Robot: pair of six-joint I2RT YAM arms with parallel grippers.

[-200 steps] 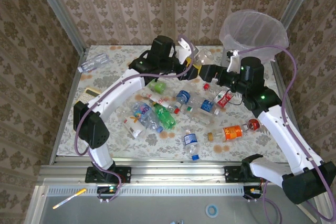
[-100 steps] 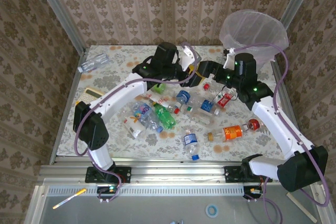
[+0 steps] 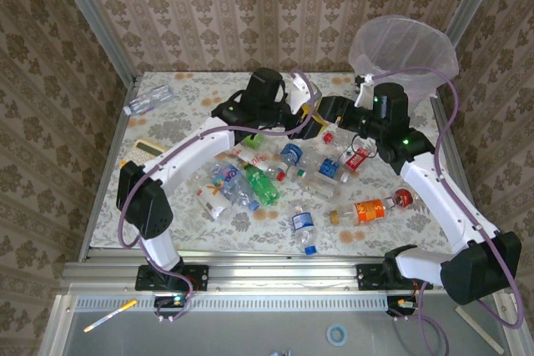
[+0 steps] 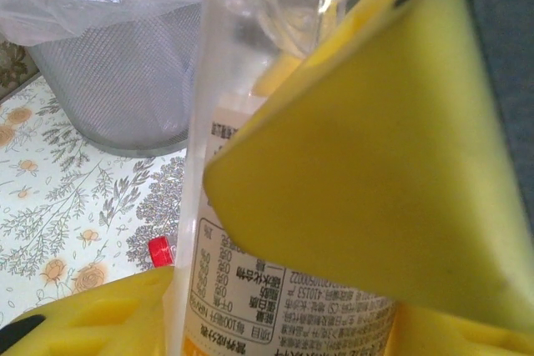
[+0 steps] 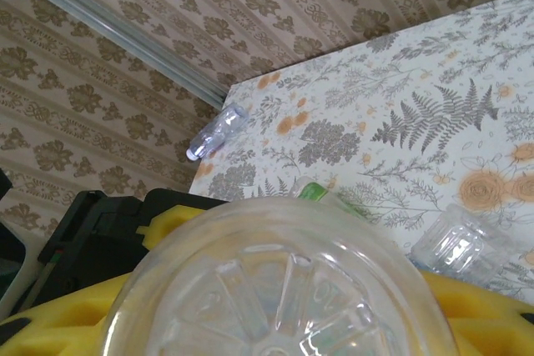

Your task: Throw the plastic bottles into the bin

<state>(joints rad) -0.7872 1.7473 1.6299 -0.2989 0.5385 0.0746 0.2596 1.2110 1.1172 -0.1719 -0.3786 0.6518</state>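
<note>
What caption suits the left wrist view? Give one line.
Left gripper clamped on a clear labelled bottle, bag-lined grey bin behind.

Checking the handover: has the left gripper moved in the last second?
Yes. The left gripper shifted right and a little nearer, away from the lone bottle at far left.

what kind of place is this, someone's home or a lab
Most likely a robot test cell dressed to look homely: wallpapered panels held in bare metal posts, and two arms bolted to a rail at the edge of a floral table.
</note>
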